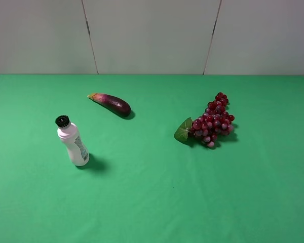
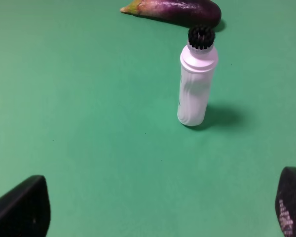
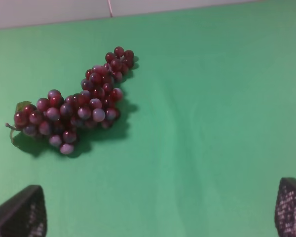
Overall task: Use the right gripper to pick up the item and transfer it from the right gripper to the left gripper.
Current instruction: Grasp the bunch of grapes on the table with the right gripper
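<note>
The item, a bunch of dark red and purple grapes [image 1: 214,121] with a green leaf, lies on the green table right of centre. The right wrist view shows the grapes [image 3: 81,106] lying well ahead of my right gripper [image 3: 160,215]. That gripper is open, its two black fingertips [image 3: 19,212] far apart with nothing between them. My left gripper [image 2: 158,212] is open too, its fingertips [image 2: 22,210] spread over bare cloth. Neither gripper nor arm appears in the exterior high view.
A white bottle [image 1: 73,143] with a black cap stands upright at the left, ahead of the left gripper [image 2: 196,81]. A purple eggplant [image 1: 111,103] lies behind it. The green table [image 1: 152,202] ends at a pale back wall.
</note>
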